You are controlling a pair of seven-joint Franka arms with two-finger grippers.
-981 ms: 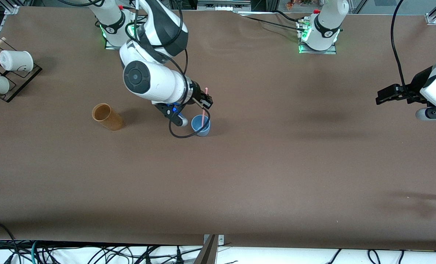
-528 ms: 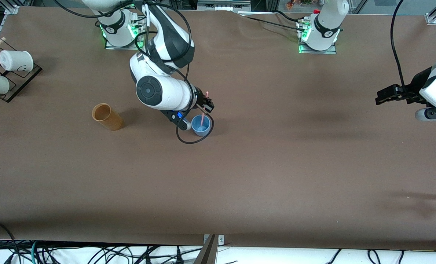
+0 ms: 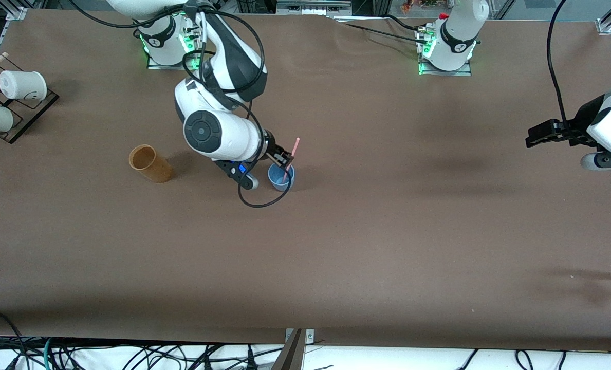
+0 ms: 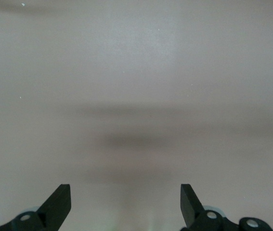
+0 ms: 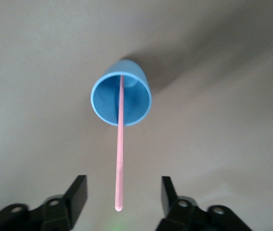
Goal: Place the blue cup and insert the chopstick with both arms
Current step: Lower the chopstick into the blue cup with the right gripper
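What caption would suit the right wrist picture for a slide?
Open right claw just above a pink chopstick that stands leaning in the blue cup on the brown table.

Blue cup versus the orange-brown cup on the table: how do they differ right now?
The blue cup is light blue; the orange-brown cup is tan. The blue cup looks shorter than the orange-brown cup. The blue cup holds the leaning pink chopstick, while nothing sticks out of the orange-brown cup. The blue cup sits beside the right gripper; the orange-brown cup stands toward the right arm's end. Both stand upright, mouths up.
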